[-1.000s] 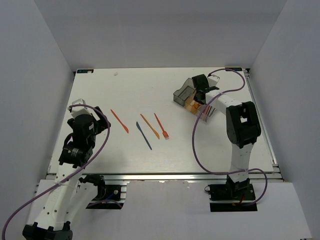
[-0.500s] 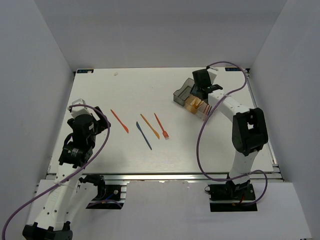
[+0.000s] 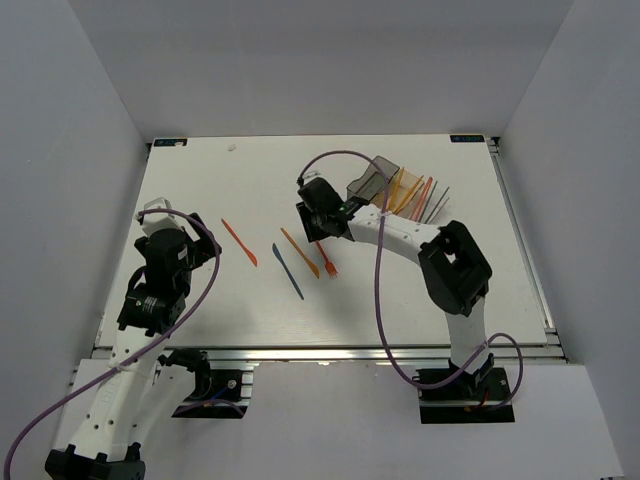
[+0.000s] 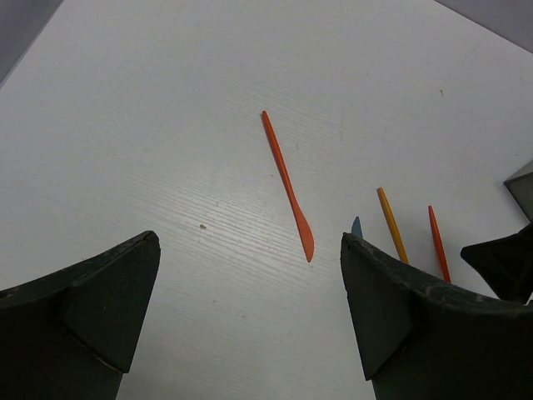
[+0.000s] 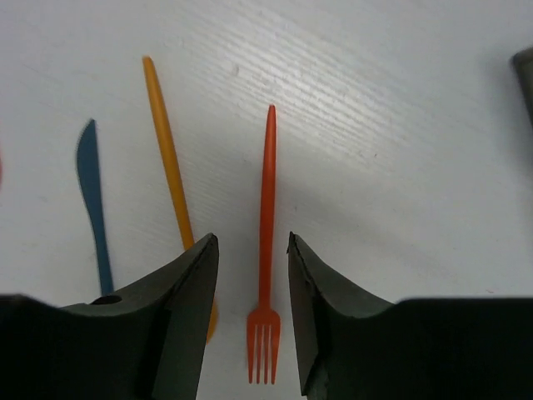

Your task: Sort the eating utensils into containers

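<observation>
Your right gripper (image 5: 251,240) hangs over the orange fork (image 5: 266,208) at the bottom centre of the wrist view. Its fingers (image 5: 187,304) are parted only a little and hold nothing. The fork's handle runs up between them. How high they sit above the table (image 3: 200,180) you cannot tell.

The gap is narrow, and the yellow stick (image 5: 166,150) passes just under the left-hand finger. If you drop straight down, that finger may land on the stick and flick it away, or you may pinch both pieces together. The fork lies thin and flat, so a close made too high would likely skate over it, and one made too low would scrape the table. The blue knife (image 5: 92,192), at the left of that view, looks safely clear.

Your left gripper (image 4: 250,250) is spread wide and empty. The orange knife (image 4: 287,187) lies well ahead of it at frame centre.

Half a second ago the right gripper was over the bins (image 3: 368,188) at upper right of the top view. It has since swung left to frame centre, uncovering the utensils (image 3: 422,198) that stand in them. The four pieces on the table and the left arm have not shifted.
</observation>
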Controlling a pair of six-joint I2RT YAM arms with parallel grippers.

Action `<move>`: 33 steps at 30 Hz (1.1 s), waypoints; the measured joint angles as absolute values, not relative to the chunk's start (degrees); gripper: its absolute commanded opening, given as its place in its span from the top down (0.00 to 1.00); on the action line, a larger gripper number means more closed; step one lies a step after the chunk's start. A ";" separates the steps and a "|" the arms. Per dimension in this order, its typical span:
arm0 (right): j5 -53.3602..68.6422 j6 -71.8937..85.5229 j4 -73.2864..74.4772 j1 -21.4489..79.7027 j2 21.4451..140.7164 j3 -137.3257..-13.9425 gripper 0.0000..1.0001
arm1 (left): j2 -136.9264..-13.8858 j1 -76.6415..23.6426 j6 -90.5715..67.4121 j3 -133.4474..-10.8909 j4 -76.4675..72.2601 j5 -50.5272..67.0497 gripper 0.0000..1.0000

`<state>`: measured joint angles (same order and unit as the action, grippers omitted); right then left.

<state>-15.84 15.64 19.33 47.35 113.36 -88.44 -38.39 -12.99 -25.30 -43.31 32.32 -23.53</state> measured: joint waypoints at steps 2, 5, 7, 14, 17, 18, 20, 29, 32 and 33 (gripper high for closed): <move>-14.70 14.52 20.73 47.31 114.98 -88.51 0.58 | -38.39 -13.02 -25.30 -43.31 32.32 -23.53 0.02; -13.02 12.97 22.87 47.16 117.05 -88.79 0.58 | -38.39 -13.02 -25.30 -43.31 32.32 -23.53 0.02; -13.08 12.19 24.21 47.46 118.21 -89.43 0.58 | -38.39 -13.02 -25.30 -43.31 32.32 -23.53 0.02; -14.98 11.25 26.22 49.01 120.27 -91.98 0.59 | -38.39 -13.04 -25.30 -43.31 32.32 -23.53 0.02; -15.73 11.22 27.29 48.90 121.38 -93.41 0.62 | -38.39 -13.04 -25.30 -43.31 32.32 -23.53 0.02; -15.86 11.22 27.40 48.84 121.69 -93.45 0.64 | -38.39 -13.04 -25.30 -43.31 32.32 -23.53 0.02; -15.92 11.35 28.25 48.82 122.32 -93.43 0.67 | -38.39 -13.04 -25.30 -43.31 32.32 -23.51 0.02; -15.07 11.64 28.49 48.60 122.37 -91.24 1.00 | -38.39 -13.04 -25.30 -43.31 32.32 -23.51 0.02; -14.06 12.12 28.10 47.97 121.43 -90.04 1.00 | -38.41 -13.04 -25.28 -43.31 32.32 -23.51 0.02; -13.45 12.49 28.14 47.66 120.77 -89.32 1.00 | -38.41 -13.04 -25.30 -43.31 32.32 -23.51 0.02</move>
<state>-13.45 12.49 28.14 47.66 120.77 -89.32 -38.41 -13.04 -25.30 -43.31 32.32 -23.51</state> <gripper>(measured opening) 0.029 0.980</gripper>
